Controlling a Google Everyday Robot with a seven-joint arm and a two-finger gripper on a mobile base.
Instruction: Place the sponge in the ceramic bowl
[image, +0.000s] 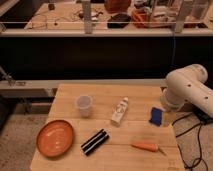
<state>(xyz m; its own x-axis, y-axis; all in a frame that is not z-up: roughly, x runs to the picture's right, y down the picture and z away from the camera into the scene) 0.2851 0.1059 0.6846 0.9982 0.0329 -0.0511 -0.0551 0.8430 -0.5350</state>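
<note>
A blue sponge (156, 116) stands on edge near the right side of the wooden table (107, 92). At the table's front left sits the ceramic bowl (55, 138), a shallow orange-brown dish with nothing in it. My white arm comes in from the right, and its gripper (162, 109) is right at the sponge's upper right side, mostly hidden by the arm's bulky joint. Whether it touches the sponge does not show.
Between sponge and bowl are a clear plastic cup (84, 105), a white bottle (119, 111) lying down, a black ribbed object (95, 141) and a carrot (145, 146). A light wooden tabletop with clutter runs behind the table. Cables lie on the floor at right.
</note>
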